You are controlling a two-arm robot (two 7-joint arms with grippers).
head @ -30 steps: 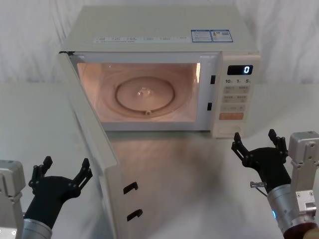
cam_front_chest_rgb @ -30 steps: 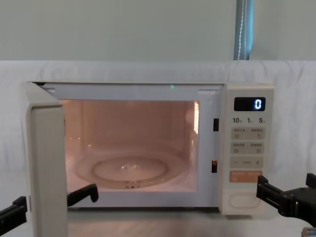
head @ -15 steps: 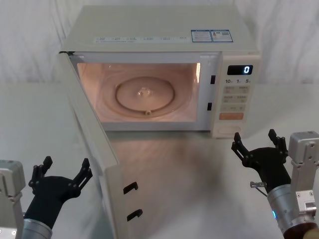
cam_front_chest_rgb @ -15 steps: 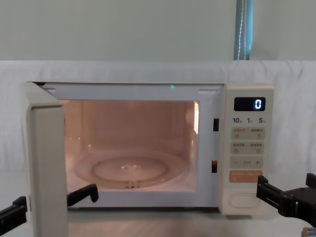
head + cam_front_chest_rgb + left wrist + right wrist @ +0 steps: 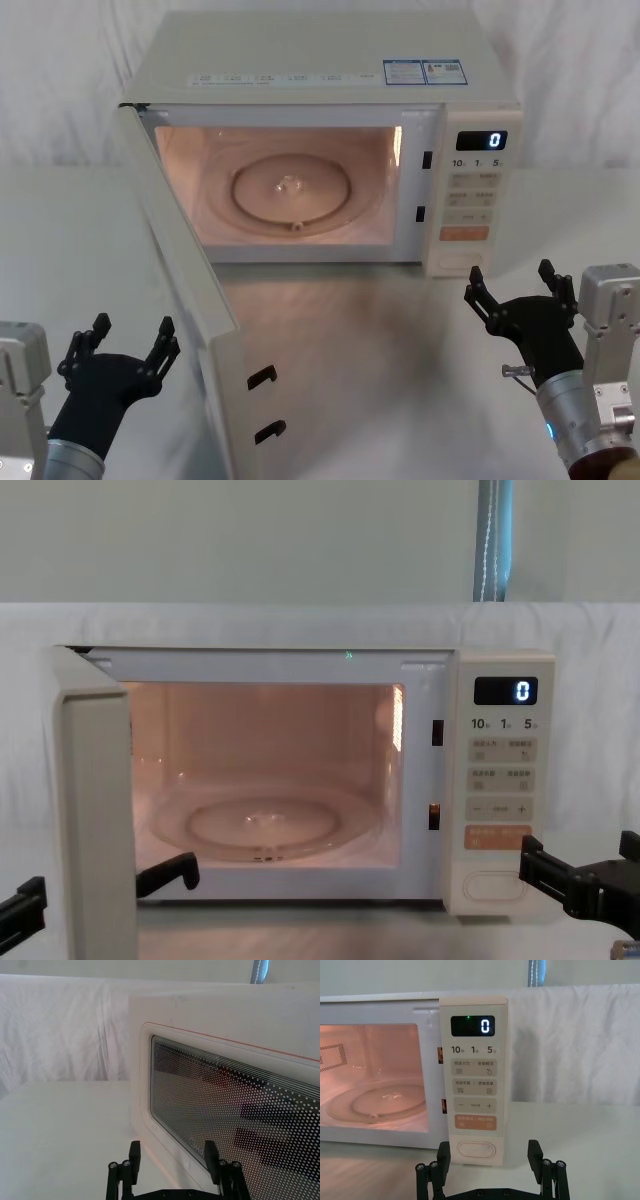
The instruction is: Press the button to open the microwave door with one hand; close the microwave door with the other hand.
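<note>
Microwave door point(image 5: 190, 300): standing wide open, cavity glowing. Left gripper point(image 5: 118, 345): hovering beside the door's outer face, jaws spread. Right gripper point(image 5: 512, 288): hovering before the button point(image 5: 473, 1149), jaws spread.

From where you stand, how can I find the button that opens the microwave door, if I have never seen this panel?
Find the cream microwave and its narrow control panel on the right of the lit cavity, under the digital display. At the very bottom of that panel sits the button. It is a cream pill shape with a thin outline, just below the orange rectangular key.
</note>
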